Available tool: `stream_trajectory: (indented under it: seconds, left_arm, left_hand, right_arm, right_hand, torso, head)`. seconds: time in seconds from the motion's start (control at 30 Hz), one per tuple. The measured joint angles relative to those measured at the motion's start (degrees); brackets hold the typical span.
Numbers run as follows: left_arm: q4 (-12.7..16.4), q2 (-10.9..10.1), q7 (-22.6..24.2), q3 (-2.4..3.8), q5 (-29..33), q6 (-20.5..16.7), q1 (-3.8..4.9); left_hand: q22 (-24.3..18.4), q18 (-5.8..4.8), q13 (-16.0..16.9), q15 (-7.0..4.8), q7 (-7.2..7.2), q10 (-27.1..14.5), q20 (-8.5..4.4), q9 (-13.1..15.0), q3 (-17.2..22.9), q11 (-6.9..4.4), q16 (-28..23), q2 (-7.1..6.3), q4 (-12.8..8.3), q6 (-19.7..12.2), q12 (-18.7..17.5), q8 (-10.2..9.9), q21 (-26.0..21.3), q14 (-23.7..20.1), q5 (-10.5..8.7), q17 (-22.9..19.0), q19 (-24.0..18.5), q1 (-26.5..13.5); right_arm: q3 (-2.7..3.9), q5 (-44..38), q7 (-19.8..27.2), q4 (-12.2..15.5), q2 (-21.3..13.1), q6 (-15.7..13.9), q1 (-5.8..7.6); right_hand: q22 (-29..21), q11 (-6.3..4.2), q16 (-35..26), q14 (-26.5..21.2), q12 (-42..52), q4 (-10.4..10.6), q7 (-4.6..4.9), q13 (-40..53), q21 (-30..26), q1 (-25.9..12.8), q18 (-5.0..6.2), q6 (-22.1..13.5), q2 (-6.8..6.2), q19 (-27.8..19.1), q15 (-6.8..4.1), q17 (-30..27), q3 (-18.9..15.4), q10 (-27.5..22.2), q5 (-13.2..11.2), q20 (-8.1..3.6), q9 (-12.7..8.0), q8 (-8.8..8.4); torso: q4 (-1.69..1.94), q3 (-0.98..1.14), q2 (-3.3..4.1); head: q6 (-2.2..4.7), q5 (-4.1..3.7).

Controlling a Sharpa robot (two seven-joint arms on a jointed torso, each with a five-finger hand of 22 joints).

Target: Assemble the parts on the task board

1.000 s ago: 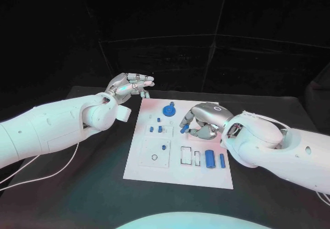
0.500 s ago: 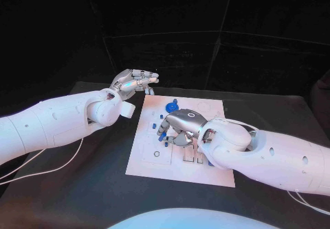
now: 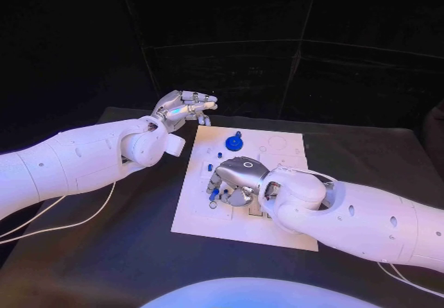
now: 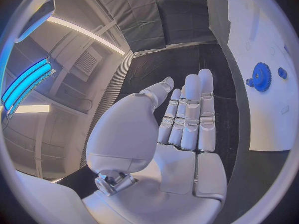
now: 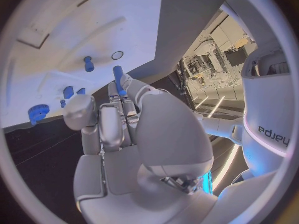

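The white task board [image 3: 281, 146] lies mid-table. My right hand [image 3: 239, 180] hovers over its left-middle area and pinches a blue peg [image 3: 215, 192] that points down at the board. In the right wrist view the blue peg [image 5: 117, 79] sticks out past the fingertips [image 5: 127, 95] toward the board [image 5: 74, 25], close to a small round hole [image 5: 117, 55]. A blue gear [image 3: 234, 142] sits at the board's far side, also visible as the gear [image 4: 261, 76]. My left hand [image 3: 188, 106] is raised beyond the board's far left corner, holding nothing, and its fingers [image 4: 190, 115] lie straight and together.
Small blue parts [image 3: 210, 168] stand on the board's left side, and another short peg [image 5: 88, 63] stands near the hole. A white cable [image 3: 56, 226] runs over the black table under my left arm.
My right hand has carried the blue peg from the board's middle toward its left side. The left hand has kept its place; the view itself has shifted a little.
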Motion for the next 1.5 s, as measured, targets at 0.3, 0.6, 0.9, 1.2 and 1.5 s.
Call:
stream_trajectory:
  seconds: [0.3, 0.6, 0.9, 1.2, 1.5]
  left_arm:
    - [-0.1, 0.1, 0.0, 0.00, 0.0, 0.1, 0.00]
    - [-0.1, 0.2, 0.0, 0.00, 0.0, 0.1, 0.00]
    - [-0.1, 0.2, 0.0, 0.00, 0.0, 0.1, 0.00]
    - [-0.1, 0.2, 0.0, 0.00, 0.0, 0.1, 0.00]
    - [-0.1, 0.1, -0.1, 0.00, 0.0, 0.2, 0.00]
  left_hand:
    - [0.0, 0.00, 0.0, 0.00, 0.00, 0.0, 0.00, 0.0, 0.0, 0.00, 0.0, 0.00, 0.0, 0.0, 0.0, 0.0, 0.0, 0.0, 0.00, 0.0, 0.0, 0.0]
    - [0.0, 0.00, 0.0, 0.00, 0.00, 0.0, 0.00, 0.0, 0.0, 0.00, 0.0, 0.00, 0.0, 0.0, 0.0, 0.0, 0.0, 0.0, 0.00, -0.1, 0.0, 0.0]
    - [0.0, 0.00, 0.0, 0.00, 0.00, 0.0, 0.00, 0.0, 0.0, 0.00, 0.0, 0.00, 0.0, 0.0, 0.0, 0.0, 0.0, 0.0, 0.00, -0.1, 0.0, 0.0]
    - [0.0, 0.00, 0.0, 0.00, 0.00, 0.0, 0.00, 0.0, 0.0, 0.00, 0.0, 0.00, 0.0, 0.0, 0.0, 0.0, 0.0, 0.0, 0.00, -0.1, 0.0, 0.0]
    - [0.0, 0.00, 0.0, 0.00, 0.00, 0.0, 0.00, 0.0, 0.0, 0.00, 0.0, 0.00, 0.0, 0.0, 0.2, 0.0, 0.0, 0.0, 0.00, 0.0, 0.0, 0.0]
  right_arm:
    - [-0.04, -0.6, 0.5, -0.5, 0.7, 1.2, -0.43]
    - [-0.12, -1.1, 0.5, -0.9, 0.8, 2.6, -0.49]
    - [-0.17, -2.2, 0.1, -1.2, 1.0, 3.8, -0.51]
    - [-1.12, -3.9, -0.5, -1.4, 1.5, 4.3, -0.50]
    - [-1.52, -5.9, -0.7, -1.5, 2.3, 4.2, -0.40]
  right_hand:
    - [0.0, 0.00, 0.0, 0.0, -0.2, 0.0, 0.19, 0.0, 0.0, -0.1, 0.00, -0.2, -0.15, 0.0, 0.00, 0.0, 0.3, 0.0, 0.0, 0.00, 0.0, -0.03]
    - [0.0, 0.00, 0.2, 0.0, -0.2, -0.2, 0.19, 0.0, 0.0, -0.4, 0.00, -0.2, -0.39, 0.0, 0.00, 0.0, 0.5, 0.0, 0.2, 0.00, 0.0, -0.03]
    - [0.0, 0.00, 0.2, 0.0, -0.2, -0.2, 0.19, 0.0, 0.0, -0.6, 0.00, -0.2, -0.58, 0.0, 0.00, -0.1, 0.5, 0.0, 0.2, 0.00, 0.0, -0.03]
    - [0.0, 0.00, 0.2, 0.0, -0.5, -0.2, 0.17, 0.0, 0.0, -0.6, 0.01, -0.2, -0.57, 0.0, 0.00, -0.1, 0.5, 0.0, 0.2, 0.00, 0.0, -0.03]
    - [0.0, 0.00, 0.2, 0.0, -0.5, -0.2, 0.10, 0.0, 0.0, -0.6, 0.01, -0.3, -0.57, 0.0, 0.00, -0.3, 0.5, 0.0, 0.2, 0.02, -0.2, -0.33]
  torso:
    - [0.00, 0.00, 0.02]
    - [0.02, -0.01, 0.03]
    - [0.05, -0.04, 0.03]
    - [0.04, -0.03, 0.03]
    - [0.04, -0.02, 0.03]
  head:
    - [-0.09, 0.10]
    - [-0.30, 0.23]
    - [-0.44, 0.23]
    - [-0.46, 0.26]
    - [-0.49, 0.26]
